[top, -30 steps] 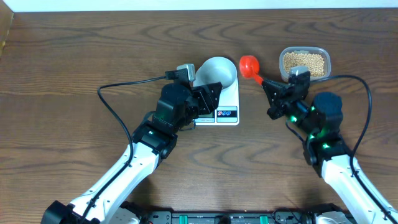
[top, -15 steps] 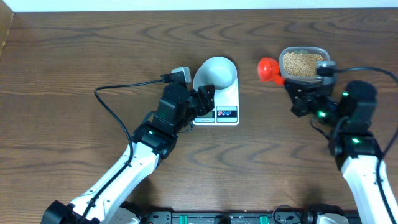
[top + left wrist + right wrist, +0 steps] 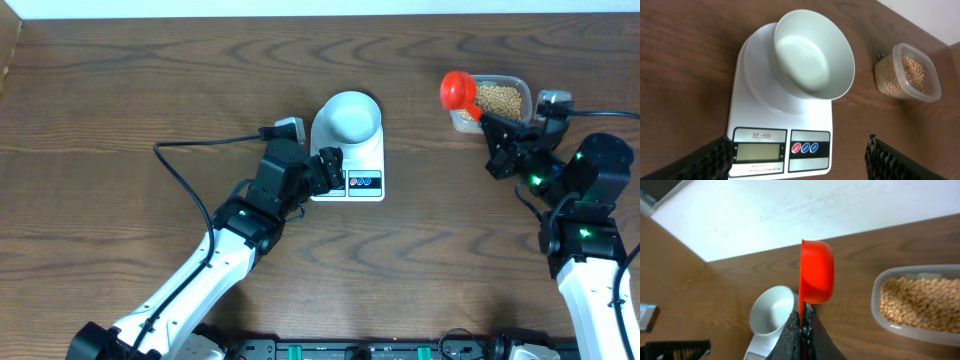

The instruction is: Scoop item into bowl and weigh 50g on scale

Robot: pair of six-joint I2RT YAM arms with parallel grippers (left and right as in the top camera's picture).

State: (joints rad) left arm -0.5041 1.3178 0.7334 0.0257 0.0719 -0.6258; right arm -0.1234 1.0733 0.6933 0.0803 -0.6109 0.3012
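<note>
Beans (image 3: 920, 297), round, beige, in clear tub (image 3: 877, 302); left gripper (image 3: 799, 157) spread, right gripper (image 3: 802, 327) pinching red scoop (image 3: 817, 272).

You've got the white bowl (image 3: 347, 118) sitting upright and empty on the scale (image 3: 365, 181), parked toward the far end, away from the grey display and the round red and blue buttons. The scale lies flat on the table (image 3: 150, 80). The beige beans (image 3: 498, 98) are well off to the right, piled in a clear tub (image 3: 888, 82).
</note>
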